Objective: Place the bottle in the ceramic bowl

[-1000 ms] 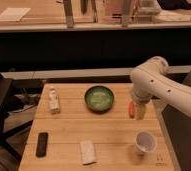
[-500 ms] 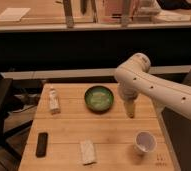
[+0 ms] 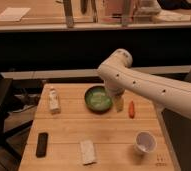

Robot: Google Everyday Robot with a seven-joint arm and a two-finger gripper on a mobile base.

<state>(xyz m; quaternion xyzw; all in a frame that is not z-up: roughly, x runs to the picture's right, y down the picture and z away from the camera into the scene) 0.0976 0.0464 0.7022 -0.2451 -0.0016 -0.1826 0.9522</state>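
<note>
1. One camera looks down over the near edge of the pale wooden table (image 3: 104, 132), facing the dark counter (image 3: 49, 50) at frame top.
2. The gripper (image 3: 118, 103) of the white arm (image 3: 154, 87) hangs mid-frame, just right of centre.

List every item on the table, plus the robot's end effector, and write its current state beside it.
ceramic bowl: upright, nothing in it.
bottle: capped, on the table, left of the ceramic bowl, not in it.
end effector: open, holding nothing, by the ceramic bowl's right rim.
white cup: upright, open top.
white packet: lying flat.
carrot piece: lying on the table.
dark handset: lying flat.
</note>
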